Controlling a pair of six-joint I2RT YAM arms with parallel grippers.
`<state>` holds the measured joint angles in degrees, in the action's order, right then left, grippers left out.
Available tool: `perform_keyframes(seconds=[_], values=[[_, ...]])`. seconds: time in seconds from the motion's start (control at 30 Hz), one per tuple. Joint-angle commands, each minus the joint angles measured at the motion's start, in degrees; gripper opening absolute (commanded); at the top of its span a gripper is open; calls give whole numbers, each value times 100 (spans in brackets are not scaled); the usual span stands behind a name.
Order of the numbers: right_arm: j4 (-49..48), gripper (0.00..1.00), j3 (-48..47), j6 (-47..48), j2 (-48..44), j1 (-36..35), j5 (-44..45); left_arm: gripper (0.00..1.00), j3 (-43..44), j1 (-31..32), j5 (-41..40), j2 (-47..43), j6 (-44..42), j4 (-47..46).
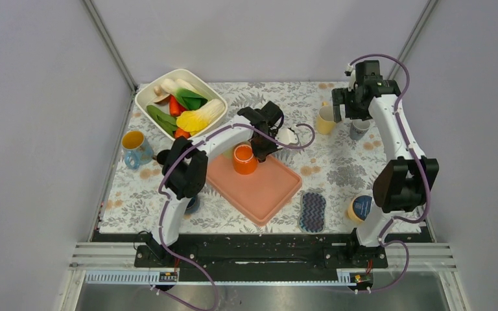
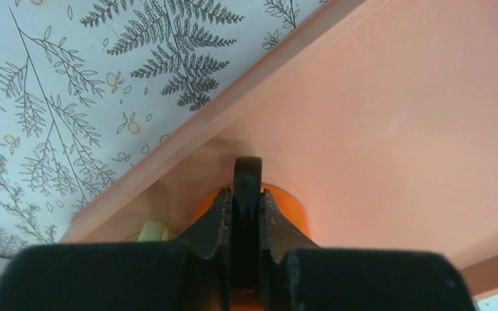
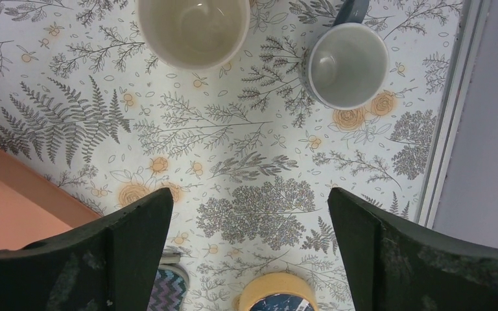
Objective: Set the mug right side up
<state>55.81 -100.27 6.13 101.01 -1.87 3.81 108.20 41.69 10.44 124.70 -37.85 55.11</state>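
Left gripper [image 2: 247, 194] is clamped shut; the right gripper [image 3: 249, 194] gapes open over the counter [image 3: 233, 149]. On the tray [image 2: 395, 129], near its rim, sits the orange mug [image 2: 292, 220], pinched by its dark handle [image 2: 247, 168]. Lift clear before rolling the wrist, keeping the grip firm. Fingers hide the mug's mouth, so I cannot tell which way up it is.

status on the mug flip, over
left gripper shut on orange mug handle, mug on pink tray. right gripper open, holding nothing. light green object right beside the mug.
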Motion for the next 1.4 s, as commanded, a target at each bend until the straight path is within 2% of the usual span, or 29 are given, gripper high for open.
perform_keyframes(seconds=[0.0, 0.07, 0.17, 0.37, 0.53, 0.6, 0.63, 0.67, 0.7, 0.73, 0.8, 0.9, 1.07, 1.17, 1.23, 1.27, 1.37], values=[[-211, 99, 174, -88, -500, 2, 82, 0, -141, -46, -31, -134, 16, 1], [-262, 99, 383, -167, -694, 47, 239, 0, -209, -42, 34, -314, 95, 8], [-692, 99, 1176, -454, -1226, 336, 299, 0, -322, -74, 240, -696, 411, -91], [-2112, 99, 3122, -1318, -2571, 507, -740, 0, -651, -369, 1196, -1638, 1764, -736], [-3426, 99, 4629, -2090, -3731, -127, -1419, 0, -641, -674, 1882, -1927, 2870, -971], [-4388, 99, 5262, -2604, -4045, -536, -2080, 0, -879, -840, 2102, -2127, 3355, -1308], [-5171, 99, 5649, -2985, -4116, -724, -2590, 0, -1001, -939, 2230, -2204, 3602, -1544], [-6098, 99, 5995, -3416, -4115, -910, -3284, 0, -1112, -1041, 2403, -2300, 3827, -1706], [-6939, 99, 6263, -3858, -4060, -1143, -3623, 0, -1145, -1117, 2514, -2349, 4092, -1817], [-7851, 99, 6448, -4316, -3962, -1348, -3713, 0, -1140, -1193, 2651, -2378, 4239, -1872], [-9053, 99, 6734, -5030, -3703, -1775, -3685, 0, -1074, -1209, 2868, -2430, 4428, -1913], [-10104, 99, 6738, -5712, -3114, -2281, -3777, 0, -1049, -1208, 3249, -2528, 4816, -2110], [-11976, 97, 6670, -7315, -2140, -2434, -4186, 0, -1035, -1182, 3413, -2633, 5199, -2372], [-12618, 93, 6511, -7948, -1644, -2593, -4319, 0, -1053, -1174, 3619, -2655, 5442, -2572], [-13290, 87, 6390, -8375, -1347, -2686, -4374, 0, -1038, -1145, 3724, -2630, 5558, -2634], [-13655, 79, 6324, -8583, -1219, -2709, -4384, 0, -1042, -1116, 3726, -2633, 5570, -2637], [-13851, 33, 6147, -8613, -1251, -2713, -4381, 0, -1129, -1056, 3773, -2636, 5595, -2662]])
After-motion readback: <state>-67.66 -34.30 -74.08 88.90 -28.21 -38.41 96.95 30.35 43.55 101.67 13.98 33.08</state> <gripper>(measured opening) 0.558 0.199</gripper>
